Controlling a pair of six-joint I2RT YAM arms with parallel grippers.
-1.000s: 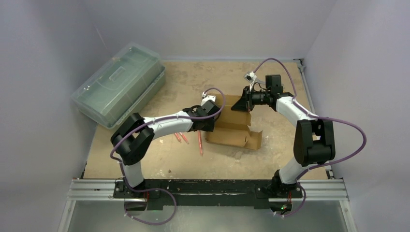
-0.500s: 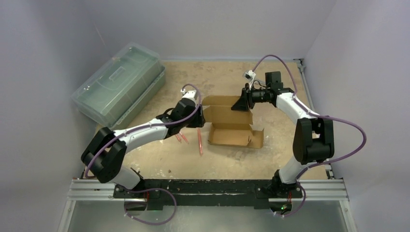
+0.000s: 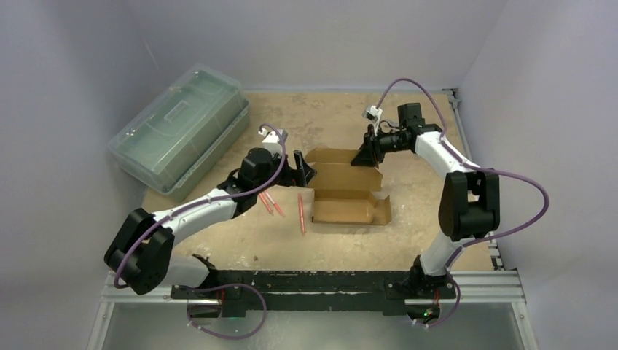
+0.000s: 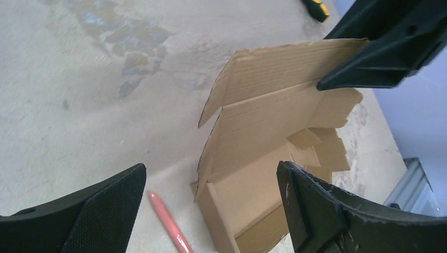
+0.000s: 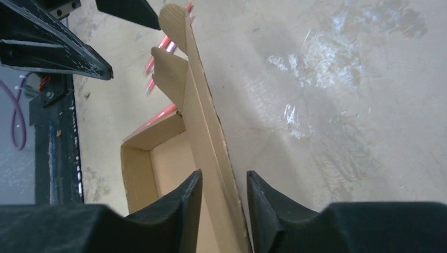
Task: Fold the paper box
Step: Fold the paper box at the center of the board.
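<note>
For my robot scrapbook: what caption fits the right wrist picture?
The right gripper straddles the upright lid of the paper box, whose open tray rests on the table.

lab test cell, plain walls [image 3: 65, 65], aluminium rail [image 3: 313, 286]

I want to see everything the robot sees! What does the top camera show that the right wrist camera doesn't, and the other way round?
Only the top view shows the green plastic case and both whole arms. Only the right wrist view shows, up close, the box's raised flap edge-on, straddled by the right hand. Both show the paper box, the pink pens and the tabletop.
</note>
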